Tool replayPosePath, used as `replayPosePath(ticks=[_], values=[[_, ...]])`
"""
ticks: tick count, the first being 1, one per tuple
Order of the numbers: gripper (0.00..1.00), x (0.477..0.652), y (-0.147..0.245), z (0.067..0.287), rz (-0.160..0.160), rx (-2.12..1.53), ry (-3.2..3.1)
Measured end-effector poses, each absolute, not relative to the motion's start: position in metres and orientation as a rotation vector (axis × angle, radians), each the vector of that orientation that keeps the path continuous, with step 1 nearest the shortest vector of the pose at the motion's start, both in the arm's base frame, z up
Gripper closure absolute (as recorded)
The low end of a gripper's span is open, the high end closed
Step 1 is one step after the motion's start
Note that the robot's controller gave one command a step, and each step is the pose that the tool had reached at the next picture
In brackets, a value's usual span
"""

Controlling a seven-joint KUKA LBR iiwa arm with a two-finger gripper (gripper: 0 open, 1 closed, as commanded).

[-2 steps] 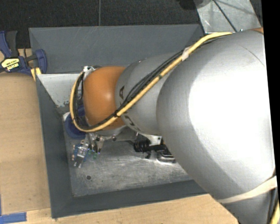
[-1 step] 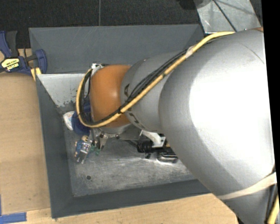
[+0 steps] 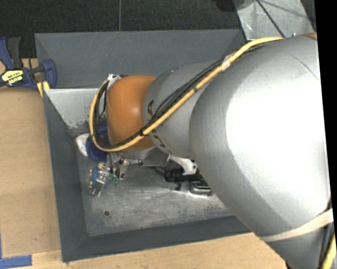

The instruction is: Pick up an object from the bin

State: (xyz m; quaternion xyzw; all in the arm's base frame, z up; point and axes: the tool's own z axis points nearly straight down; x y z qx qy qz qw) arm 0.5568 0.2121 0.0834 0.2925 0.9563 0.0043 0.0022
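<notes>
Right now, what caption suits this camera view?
Robot arm with gripper low in a grey metal bin, near a black-and-white object.

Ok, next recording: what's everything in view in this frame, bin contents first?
bin: 1, grey metal, middle of the view
blue and white thing: 1, blue and white, left side of the bin floor, at the edge of the orange cover
small greenish thing: 1, greenish with shiny bits, left side of the floor, just below the blue and white one; its kind is too small to tell
black and white thing: 1, black with a white part, middle of the floor, at the arm's lower edge
arm: 1, silver-grey, reaching in from the right
orange cover: 1, orange, on the wrist over the bin's left half
cables: yellow and black, along the arm and looped round the cover
</notes>
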Motion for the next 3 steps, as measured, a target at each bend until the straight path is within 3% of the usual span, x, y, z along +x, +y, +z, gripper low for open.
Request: replayPosePath(ticks=[1,2,3], values=[[1.00,0.561,0.208,0.086,0.014,0.922,2.985],[1.00,0.563,0.208,0.097,0.006,0.923,2.996],[1.00,0.564,0.208,0.136,0.005,0.923,2.998]])
